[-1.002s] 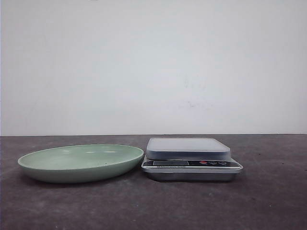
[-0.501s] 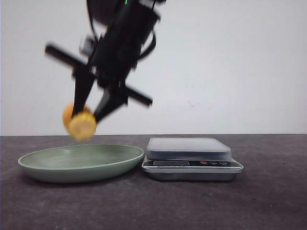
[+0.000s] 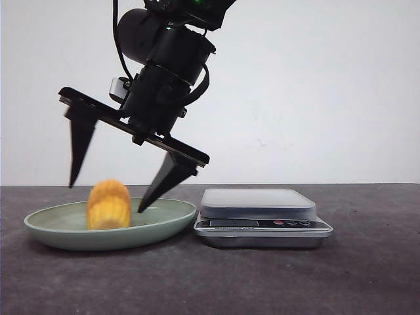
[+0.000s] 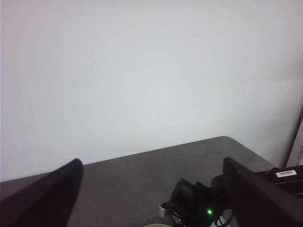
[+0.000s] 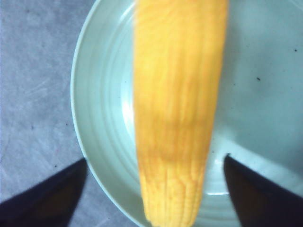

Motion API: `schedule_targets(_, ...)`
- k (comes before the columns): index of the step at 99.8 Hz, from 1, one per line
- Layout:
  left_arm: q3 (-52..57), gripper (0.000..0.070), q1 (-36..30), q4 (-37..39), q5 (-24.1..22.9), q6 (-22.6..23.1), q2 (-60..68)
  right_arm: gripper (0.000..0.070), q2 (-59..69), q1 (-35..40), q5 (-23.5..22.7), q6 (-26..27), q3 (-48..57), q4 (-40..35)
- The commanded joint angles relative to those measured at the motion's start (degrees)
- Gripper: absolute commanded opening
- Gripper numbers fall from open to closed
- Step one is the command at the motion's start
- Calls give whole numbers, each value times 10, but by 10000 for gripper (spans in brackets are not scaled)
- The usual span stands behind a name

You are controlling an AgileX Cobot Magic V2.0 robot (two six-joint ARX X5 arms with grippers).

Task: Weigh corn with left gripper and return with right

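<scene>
The corn point(image 3: 109, 205) is a stubby yellow-orange cob lying in the pale green plate point(image 3: 164, 220). Just above it hangs my right gripper point(image 3: 105, 197), open wide, with one fingertip on each side of the cob and neither touching it. In the right wrist view the corn point(image 5: 177, 109) lies blurred along the plate point(image 5: 99, 156), and the right gripper point(image 5: 155, 160) holds nothing. My left gripper point(image 4: 151, 161) is open and empty, and faces the white wall over the dark table. It does not appear in the front view.
A silver kitchen scale point(image 3: 257, 203) with an empty grey platform stands right beside the plate, on its right. The right arm point(image 4: 199, 208) with its green light shows low in the left wrist view. Dark tabletop surrounds both; a white wall stands behind.
Earlier no arm or corn was in view. The right arm then came in carrying the corn above the plate. Now the corn lies in the plate and the gripper has opened.
</scene>
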Motion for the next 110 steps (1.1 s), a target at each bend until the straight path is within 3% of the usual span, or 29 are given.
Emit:
schedule_targets(1, 13, 551, -4, -26, -1, -4, 3, 657, 0, 1, -3, -5, 19, 4)
schedule_targets(14, 8, 551, -4, -26, -2, -5, 3, 657, -26, -8, -3, -33, 47, -3)
schedule_targets(24, 3, 551, -4, -26, -2, -5, 3, 653, -61, -11, 26, -77, 79, -23)
schedule_targets(31, -1, 551, -4, -26, -1, -5, 3, 621, -96, -11, 79, -123, 98, -48)
schedule_targets(48, -32, 551, -4, -26, -2, -5, 3, 605, -203, 7, 261, -258, 103, -92)
schedule_targets(53, -45, 551, -4, -26, -1, -5, 3, 545, -231, 14, 304, -285, 103, -104)
schedule_targets(63, -82, 534, -4, -26, -1, -5, 3, 338, -284, 27, 346, -313, 103, -127)
schedule_targets(78, -163, 320, -4, -26, -1, -5, 3, 0, -354, 52, 379, -319, 97, -144)
schedule_targets(90, -230, 0, -4, 3, -1, -5, 3, 0, -410, 89, 486, -324, 68, -99)
schedule_targets(99, -278, 1, -4, 64, 4, -9, -5, 1, -462, 112, 500, -352, 16, -35)
schedule_targets(110, -332, 1, -4, 157, 43, -17, -21, 0, -533, 130, 473, -405, -74, 37)
